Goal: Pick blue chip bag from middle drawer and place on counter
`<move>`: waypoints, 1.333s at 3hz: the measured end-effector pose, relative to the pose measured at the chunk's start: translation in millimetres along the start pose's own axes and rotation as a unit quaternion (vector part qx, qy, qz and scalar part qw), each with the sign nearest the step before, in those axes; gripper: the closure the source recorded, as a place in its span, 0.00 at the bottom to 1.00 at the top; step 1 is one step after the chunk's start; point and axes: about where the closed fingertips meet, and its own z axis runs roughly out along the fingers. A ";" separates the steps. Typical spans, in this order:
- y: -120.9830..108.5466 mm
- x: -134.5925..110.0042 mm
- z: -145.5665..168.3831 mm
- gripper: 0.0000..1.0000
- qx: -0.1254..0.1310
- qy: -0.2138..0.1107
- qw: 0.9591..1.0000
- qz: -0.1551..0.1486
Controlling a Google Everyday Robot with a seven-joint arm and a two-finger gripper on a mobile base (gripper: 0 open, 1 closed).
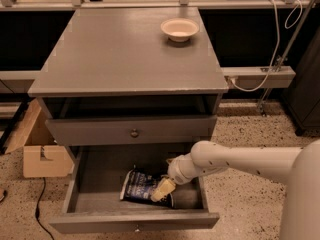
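Reaches from the right into the pulled-out middle drawer (pixel 100 223) with the gripper (pixel 162 189), set down on the right edge of the blue chip bag (pixel 136 185) (open or clamped, cannot tell). Shows the bag lying flat on the drawer floor, left of the gripper. Has, above and beyond, the partly open upper drawer (pixel 100 131), then the counter (pixel 125 49) bearing a pale bowl (pixel 179 29) at far right.

Robotics lab: robot's pincer (pixel 162 189) in the middle drawer (pixel 73 184), cables (pixel 251 87), speckled floor (pixel 245 129).
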 end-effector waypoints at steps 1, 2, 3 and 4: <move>-18.7 8.9 7.7 0.00 0.018 -0.004 1.000 0.004; -36.1 20.6 23.6 0.00 0.024 0.000 1.000 0.013; -51.8 41.6 43.7 0.27 0.021 0.014 0.999 0.030; -55.2 53.8 47.0 0.50 0.022 0.022 0.999 0.038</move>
